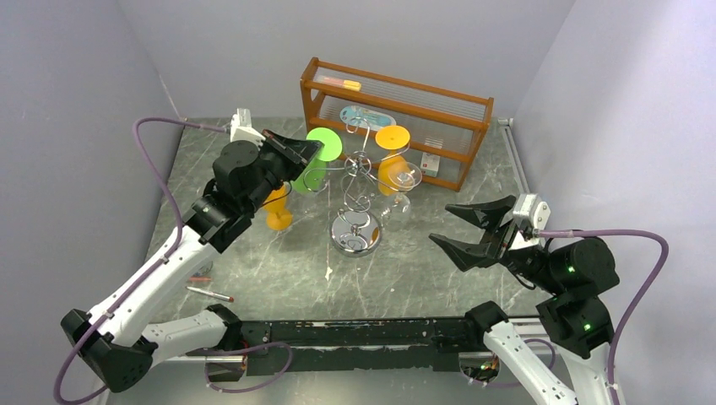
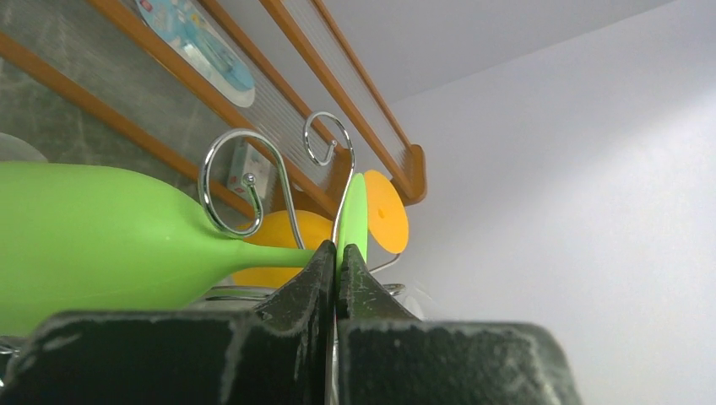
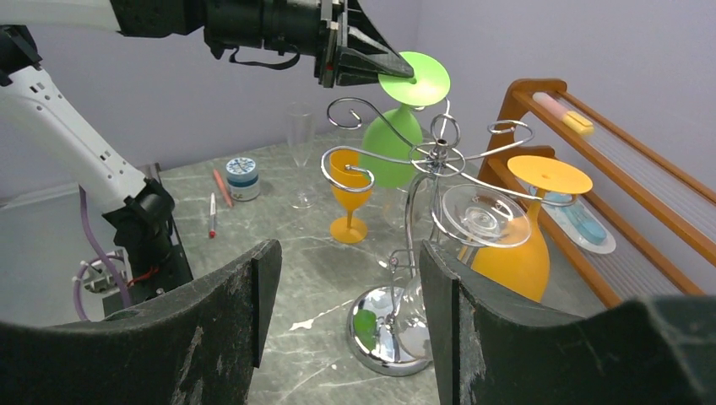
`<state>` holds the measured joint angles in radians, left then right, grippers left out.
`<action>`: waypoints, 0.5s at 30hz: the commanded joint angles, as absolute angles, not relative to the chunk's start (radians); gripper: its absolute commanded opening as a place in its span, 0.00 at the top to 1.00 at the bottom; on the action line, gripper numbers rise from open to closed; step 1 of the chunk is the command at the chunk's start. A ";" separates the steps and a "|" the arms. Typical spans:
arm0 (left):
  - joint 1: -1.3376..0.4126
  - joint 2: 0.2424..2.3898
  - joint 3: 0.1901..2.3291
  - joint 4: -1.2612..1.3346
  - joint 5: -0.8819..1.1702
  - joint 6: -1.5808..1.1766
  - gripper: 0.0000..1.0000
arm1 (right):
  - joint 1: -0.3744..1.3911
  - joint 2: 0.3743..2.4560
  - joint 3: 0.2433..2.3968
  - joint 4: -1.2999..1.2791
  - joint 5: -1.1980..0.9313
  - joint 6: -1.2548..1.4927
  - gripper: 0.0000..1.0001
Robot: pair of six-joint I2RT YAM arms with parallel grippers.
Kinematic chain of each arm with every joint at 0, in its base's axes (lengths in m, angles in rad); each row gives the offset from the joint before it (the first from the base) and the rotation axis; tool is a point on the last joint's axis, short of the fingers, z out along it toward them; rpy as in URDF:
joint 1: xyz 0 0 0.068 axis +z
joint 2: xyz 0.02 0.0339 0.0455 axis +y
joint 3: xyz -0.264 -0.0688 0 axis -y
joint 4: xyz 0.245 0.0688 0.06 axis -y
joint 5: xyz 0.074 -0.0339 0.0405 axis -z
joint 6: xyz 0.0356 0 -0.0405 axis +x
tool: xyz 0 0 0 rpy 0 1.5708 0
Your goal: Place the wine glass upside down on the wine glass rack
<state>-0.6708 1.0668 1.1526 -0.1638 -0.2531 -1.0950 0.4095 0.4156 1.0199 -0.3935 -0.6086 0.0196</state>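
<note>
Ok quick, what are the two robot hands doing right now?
The left gripper is shut on the foot of the green wine glass.
The right gripper is open and holds nothing.

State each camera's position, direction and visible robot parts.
Top external: overhead from behind, facing the table; left arm, right arm show.
Left wrist: on the left arm, faces the wooden shelf; left tool pinching the green wine glass.
Right wrist: on the right arm, faces the wine glass rack; open right tool frames it.
Shared: all three show that glass and rack.
</note>
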 commanded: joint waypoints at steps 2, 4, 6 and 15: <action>-0.603 1.098 1.118 -0.020 -0.032 -1.189 0.95 | 0.408 0.400 1.022 -0.398 -0.588 0.035 0.35; -0.585 1.109 1.108 0.006 -0.010 -1.200 0.95 | 0.409 0.398 1.023 -0.399 -0.585 0.035 0.35; -0.570 1.118 1.103 0.043 0.018 -1.206 0.95 | 0.409 0.397 1.023 -0.399 -0.584 0.037 0.35; -0.513 1.128 1.097 0.118 0.002 -1.150 0.95 | 0.408 0.397 1.032 -0.406 -0.581 0.041 0.35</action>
<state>-0.5430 1.1294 1.1000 0.0277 -0.0277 -1.1801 0.4095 0.4110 1.0199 -0.3939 -0.5903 0.0296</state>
